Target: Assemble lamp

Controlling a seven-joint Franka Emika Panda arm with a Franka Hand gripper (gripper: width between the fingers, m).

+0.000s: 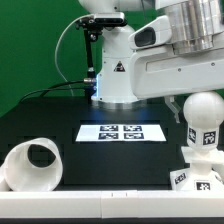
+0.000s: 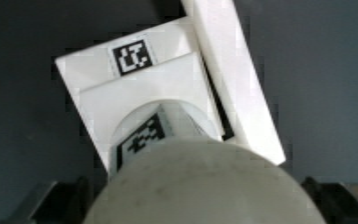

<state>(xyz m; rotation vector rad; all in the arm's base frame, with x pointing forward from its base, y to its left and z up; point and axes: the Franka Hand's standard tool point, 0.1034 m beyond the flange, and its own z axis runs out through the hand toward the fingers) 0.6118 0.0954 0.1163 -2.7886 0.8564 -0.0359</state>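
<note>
No word, number or brand name can be read anywhere; only signs show. A small warning triangle (image 1: 118, 68) stands on the robot arm's pedestal (image 1: 115, 88) at the bench's far edge. Black-and-white square tags (image 1: 122, 132) lie on the marker board (image 1: 88, 133) at mid-bench. Two such tags sit on the bulb (image 1: 203, 110) and two on the base (image 1: 200, 182), by the near corner on the exterior view's right. The wrist view shows a tag on each of these two parts; all are coded patterns, not characters.
</note>
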